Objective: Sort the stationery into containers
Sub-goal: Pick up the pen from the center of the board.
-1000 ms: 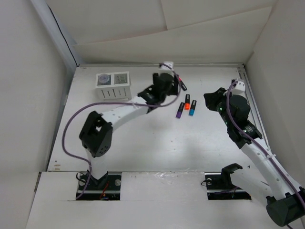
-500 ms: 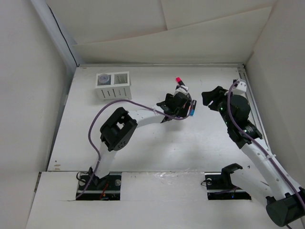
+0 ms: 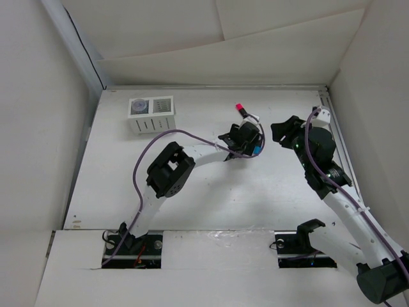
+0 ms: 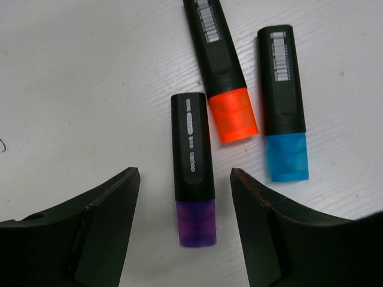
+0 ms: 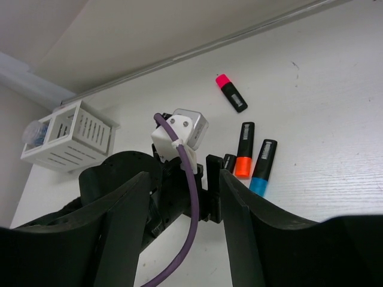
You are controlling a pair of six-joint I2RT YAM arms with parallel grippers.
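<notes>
Two left claw (image 4: 184, 185) fingers (image 4: 105, 224) wide apart, purple highlighter (image 4: 191, 158) between.

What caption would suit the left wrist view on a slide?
Left gripper, jaws open, either side of the purple highlighter; orange highlighter and blue highlighter lie beyond on the table.

Both arms wear white shells broken by black joint housings, the left arm (image 3: 192, 155) and the right arm (image 3: 348, 208) alike. A purple cable (image 3: 142, 167) runs back from the left claw (image 4: 184, 179), whose fingers (image 4: 99, 230) are matte black wedges. Just behind that claw sits a small white block (image 5: 185, 127) with two screws. The right claw (image 5: 179, 191) has the same black fingers.
</notes>
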